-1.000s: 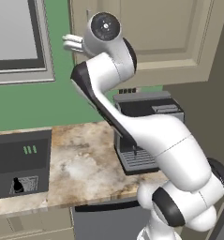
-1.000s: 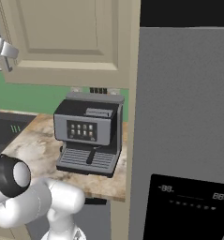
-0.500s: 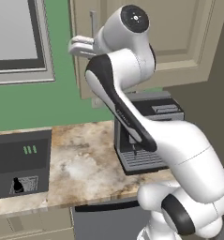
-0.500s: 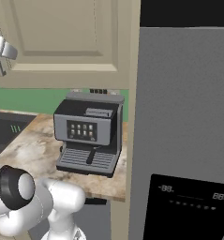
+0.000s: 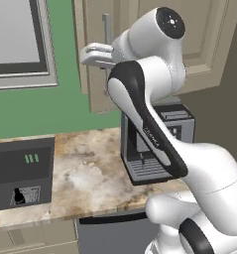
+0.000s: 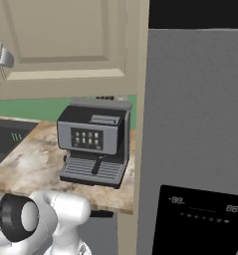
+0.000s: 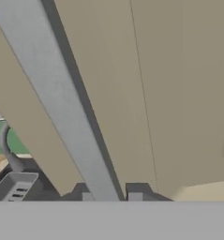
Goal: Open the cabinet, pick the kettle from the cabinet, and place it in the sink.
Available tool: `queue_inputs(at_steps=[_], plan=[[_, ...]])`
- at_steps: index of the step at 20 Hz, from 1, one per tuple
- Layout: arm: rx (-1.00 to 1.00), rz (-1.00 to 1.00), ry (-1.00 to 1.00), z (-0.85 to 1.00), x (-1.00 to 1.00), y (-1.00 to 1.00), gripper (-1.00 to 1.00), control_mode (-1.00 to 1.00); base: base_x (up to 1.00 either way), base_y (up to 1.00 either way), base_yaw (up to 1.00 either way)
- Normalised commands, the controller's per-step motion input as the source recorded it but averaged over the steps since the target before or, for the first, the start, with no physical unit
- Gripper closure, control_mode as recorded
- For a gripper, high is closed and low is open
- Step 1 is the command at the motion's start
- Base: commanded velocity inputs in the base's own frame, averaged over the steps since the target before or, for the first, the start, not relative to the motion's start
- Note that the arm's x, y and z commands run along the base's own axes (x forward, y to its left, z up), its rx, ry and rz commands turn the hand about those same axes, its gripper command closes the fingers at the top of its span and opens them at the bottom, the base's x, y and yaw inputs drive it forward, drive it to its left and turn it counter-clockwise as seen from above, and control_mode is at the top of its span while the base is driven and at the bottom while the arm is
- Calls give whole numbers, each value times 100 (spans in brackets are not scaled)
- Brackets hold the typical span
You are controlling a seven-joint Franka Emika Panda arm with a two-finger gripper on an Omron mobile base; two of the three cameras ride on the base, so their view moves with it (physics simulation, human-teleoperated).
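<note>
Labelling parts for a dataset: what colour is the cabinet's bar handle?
Grey, clearest in the hand view: the handle against the beige cabinet.

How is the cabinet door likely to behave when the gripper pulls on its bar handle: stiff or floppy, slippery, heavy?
The cabinet door looks like a rigid panel, so it will probably swing stiffly as one piece. The handle is a smooth grey bar, so the gripper, closed around it, might slide along it. The door looks tall, possibly heavy.
</note>
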Motion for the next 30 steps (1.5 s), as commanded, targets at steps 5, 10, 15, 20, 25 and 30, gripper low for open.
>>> queue_inputs(at_steps=[5, 10, 15, 20, 25, 30], plan=[[0, 4, 0, 0, -54, -6, 100, -100, 0, 0, 0], [0, 3, 0, 0, -54, -12, 100, -100, 0, 0, 0], [0, 3, 0, 0, -52, -23, 100, -100, 0, 0, 0], [0, 4, 0, 0, -52, -27, 100, -100, 0, 0, 0], [0, 5, -2, 0, -52, -34, 100, -100, 0, 0, 0], [0, 5, -2, 0, -49, -34, 100, -100, 0, 0, 0]])
